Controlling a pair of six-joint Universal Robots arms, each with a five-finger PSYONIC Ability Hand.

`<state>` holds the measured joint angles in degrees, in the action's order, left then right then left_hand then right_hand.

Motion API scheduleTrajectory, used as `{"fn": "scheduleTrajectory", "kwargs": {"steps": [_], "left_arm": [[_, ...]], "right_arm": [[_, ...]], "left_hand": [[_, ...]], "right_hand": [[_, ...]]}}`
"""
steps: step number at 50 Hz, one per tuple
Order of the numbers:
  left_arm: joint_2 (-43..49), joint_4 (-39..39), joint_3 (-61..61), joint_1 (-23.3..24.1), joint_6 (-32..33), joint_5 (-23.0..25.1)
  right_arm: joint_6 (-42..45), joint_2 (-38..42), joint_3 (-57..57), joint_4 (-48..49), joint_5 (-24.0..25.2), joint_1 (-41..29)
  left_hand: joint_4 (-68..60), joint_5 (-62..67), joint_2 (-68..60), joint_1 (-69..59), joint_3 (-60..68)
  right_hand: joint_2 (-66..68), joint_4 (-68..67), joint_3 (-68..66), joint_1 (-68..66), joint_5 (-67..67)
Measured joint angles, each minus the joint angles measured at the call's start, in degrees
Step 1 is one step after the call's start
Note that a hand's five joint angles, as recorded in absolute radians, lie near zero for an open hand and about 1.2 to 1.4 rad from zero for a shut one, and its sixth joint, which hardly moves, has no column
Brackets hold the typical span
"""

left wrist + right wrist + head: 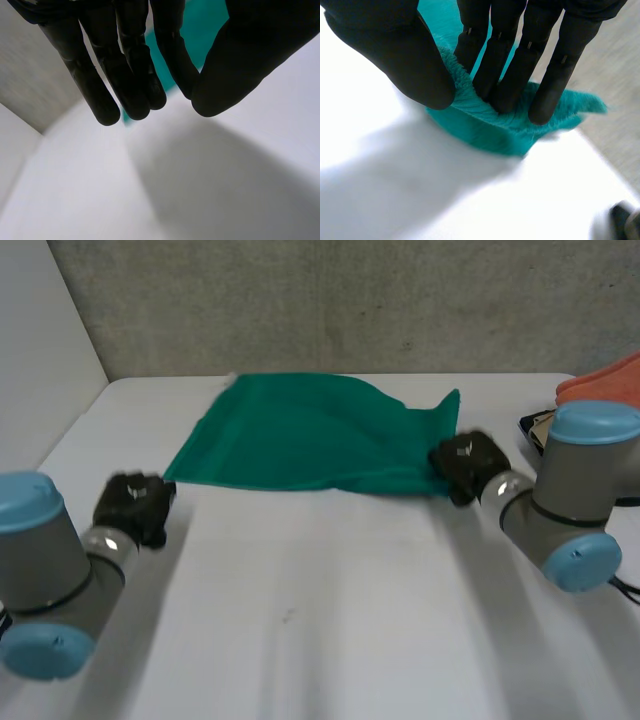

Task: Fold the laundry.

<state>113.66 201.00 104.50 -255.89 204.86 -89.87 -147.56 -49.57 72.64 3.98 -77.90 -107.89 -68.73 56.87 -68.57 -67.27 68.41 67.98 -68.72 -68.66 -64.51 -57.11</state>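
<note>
The cloth (310,435) is spread flat at the far middle of the table (330,610), its long axis running left to right. Its near right corner is pinched between the thumb and fingers of the right hand (465,465). The left hand (135,505) is held nearly closed and empty just beside the near left corner, which lies beyond its fingertips.

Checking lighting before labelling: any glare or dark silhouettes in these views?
Right wrist view: the table glares white beside the right hand pinching the green cloth; left wrist view: the left hand is a dark silhouette; head view: even light.
</note>
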Motion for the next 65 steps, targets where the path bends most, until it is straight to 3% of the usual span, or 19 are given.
{"fn": "scheduleTrajectory", "kwargs": {"steps": [3,6,7,9,18,25,36,48,53,54,56,58,65], "left_arm": [[-0.79,-3.04,1.95,0.35,1.49,-0.35],[-2.24,-5.89,2.37,0.46,1.75,-0.38],[-3.04,-6.97,2.30,0.44,1.67,-0.33],[-4.79,-8.57,1.86,0.18,1.22,-0.08],[-9.39,-9.06,-2.35,-3.18,-3.02,2.15],[-6.60,-8.32,-5.90,-3.40,-7.16,4.11],[2.08,-8.42,-12.93,1.80,-12.93,1.73],[14.18,-8.36,-26.11,8.30,-18.93,-6.80],[17.86,-8.89,-29.55,9.96,-19.95,-9.72],[18.44,-9.02,-29.94,10.23,-20.06,-10.07],[19.28,-9.11,-30.52,10.54,-20.19,-10.61],[19.42,-9.31,-30.54,10.41,-20.21,-10.98],[12.01,-9.08,-25.35,5.37,-19.85,-11.29]], "right_arm": [[1.21,-0.91,2.80,-2.64,0.10,0.41],[1.34,-2.16,4.75,-3.08,0.36,0.66],[1.25,-2.97,5.71,-2.93,0.55,0.77],[0.92,-4.32,7.20,-2.30,0.98,0.89],[-1.17,-9.10,10.78,1.31,2.98,0.55],[-2.04,-15.25,7.18,1.85,3.51,-3.10],[-4.05,-28.03,0.09,-0.06,6.43,-11.47],[-4.81,-38.97,-0.49,-4.28,10.46,-18.59],[-6.55,-42.24,-0.23,-5.12,10.85,-19.55],[-7.12,-42.82,-0.16,-5.18,10.91,-19.56],[-8.49,-43.88,0.03,-5.16,11.00,-19.30],[-9.89,-44.63,0.16,-4.93,11.09,-18.32],[-11.62,-42.82,-0.42,-4.32,11.32,-9.76]], "left_hand": [[2.55,-1.57,2.93,2.11,-2.33],[12.83,-11.13,12.69,13.32,-12.47],[25.65,-23.78,26.10,27.02,-25.63],[34.42,-32.68,34.11,34.81,-33.65],[51.53,-50.32,51.02,50.04,-50.78],[56.82,-53.72,56.49,55.11,-55.88],[56.82,-53.72,56.49,55.11,-55.94],[56.45,-53.59,56.21,54.68,-55.73],[44.07,-42.10,43.61,41.19,-44.01],[30.13,-28.35,28.83,24.94,-28.90],[11.71,-10.54,10.45,4.67,-10.77],[1.80,-1.04,1.63,-0.53,-1.90],[0.05,-0.57,0.12,-0.53,-0.24]], "right_hand": [[0.03,-0.01,0.00,0.00,0.00],[0.03,-0.01,0.00,0.00,0.00],[0.03,-0.01,0.00,0.00,0.00],[0.03,-0.01,0.00,0.00,0.00],[0.03,-0.02,0.00,0.00,0.00],[0.03,-0.02,0.00,0.00,0.00],[0.03,-0.03,0.00,0.00,0.00],[0.03,-0.11,0.00,0.00,0.00],[0.03,-0.15,0.00,0.00,0.00],[0.03,-0.15,0.00,0.00,0.00],[0.03,-0.15,0.00,0.00,0.00],[0.03,-0.16,0.00,0.00,0.00],[0.03,-0.16,0.00,0.00,0.00]]}}
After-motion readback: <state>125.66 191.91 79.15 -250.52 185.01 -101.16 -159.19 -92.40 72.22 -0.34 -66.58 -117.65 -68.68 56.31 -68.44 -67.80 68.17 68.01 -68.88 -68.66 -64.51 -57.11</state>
